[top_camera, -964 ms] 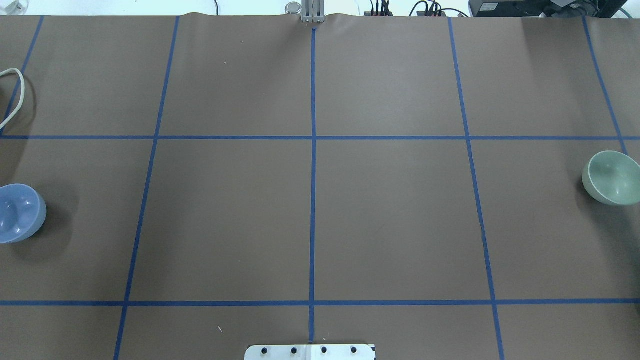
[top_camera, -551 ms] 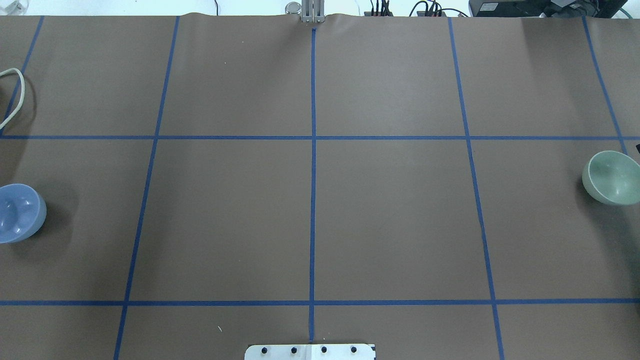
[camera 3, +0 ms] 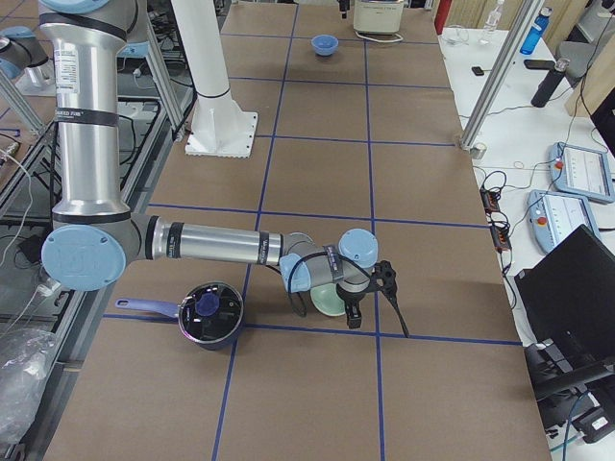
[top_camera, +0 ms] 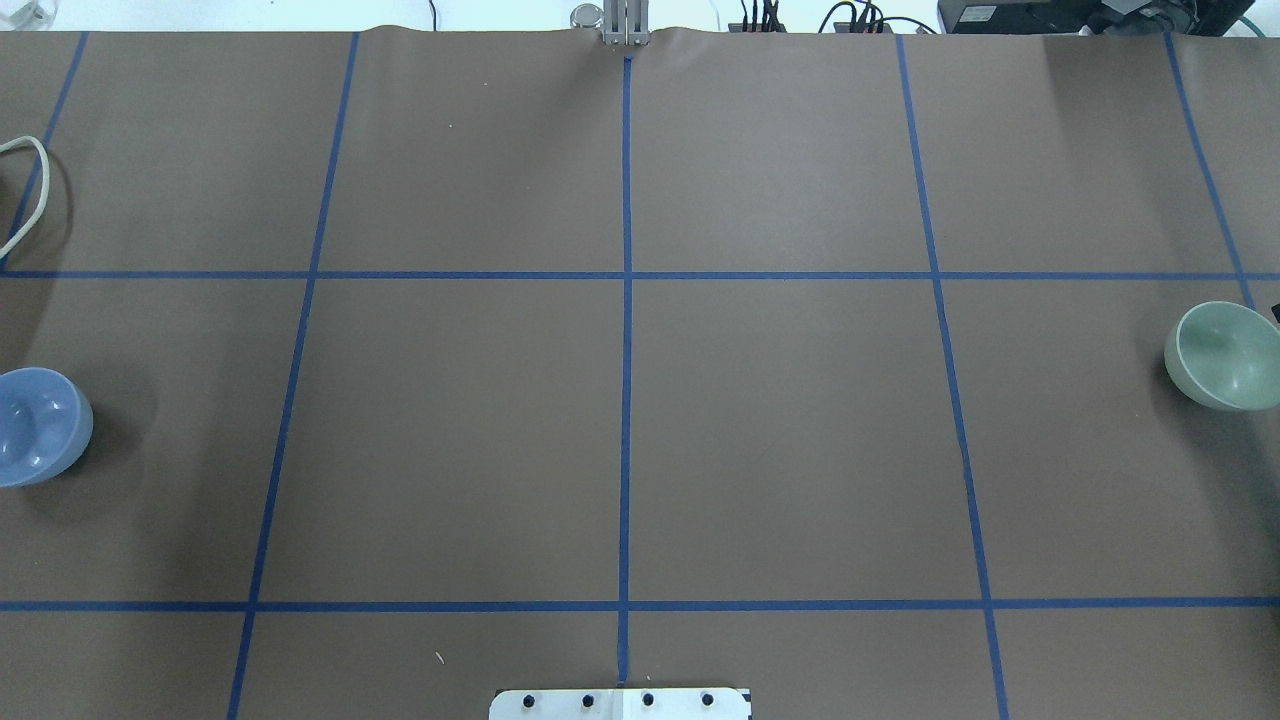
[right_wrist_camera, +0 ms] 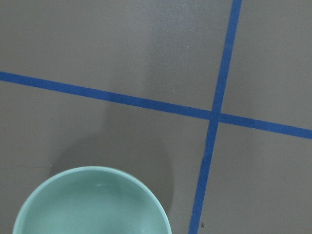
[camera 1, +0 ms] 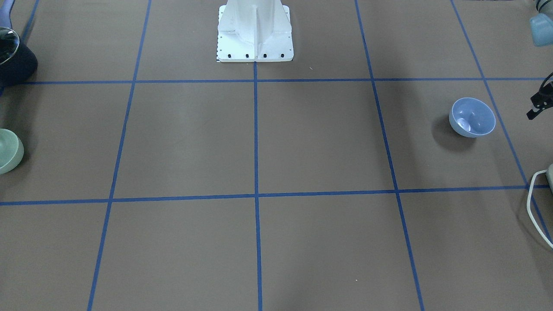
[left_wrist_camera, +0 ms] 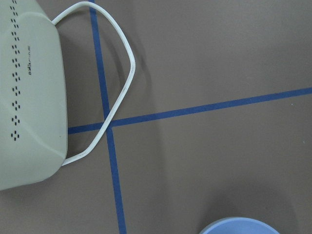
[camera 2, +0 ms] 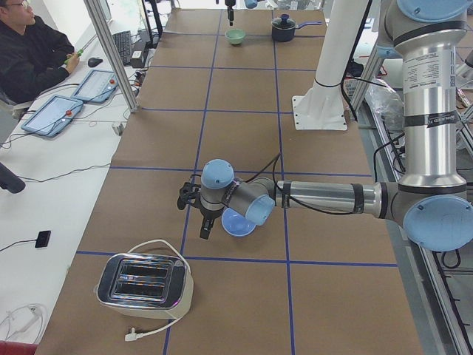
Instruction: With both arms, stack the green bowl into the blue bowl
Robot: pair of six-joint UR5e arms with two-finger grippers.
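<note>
Far to the robot's left of the white metal pedestal base [top_camera: 620,703], you have the glossy, round, periwinkle-blue bowl [top_camera: 40,427]. It sits upright on the brown paper-covered table [top_camera: 780,430] with its blue tape grid. The black two-finger left gripper [camera 2: 207,229] hangs just beside the blue bowl, on the side away from the pedestal base, not touching it. Its wrist camera catches only the bowl's rim at the bottom edge. Finger spread and any hold: you cannot tell the spread from these views; holding nothing. Farther still from the pedestal base lies a cream-and-chrome toaster [camera 2: 144,288] with a looped white cord [left_wrist_camera: 122,73].

Far to the right of the pedestal base sits the glossy, round, pale mint-green bowl [top_camera: 1225,355], upright. The black two-finger right gripper [camera 3: 352,315] hangs just beside the green bowl on its outer side, clear of it. Finger spread: cannot tell. A dark lidded saucepan [camera 3: 211,315] sits near that bowl, on the robot's side of it.
</note>
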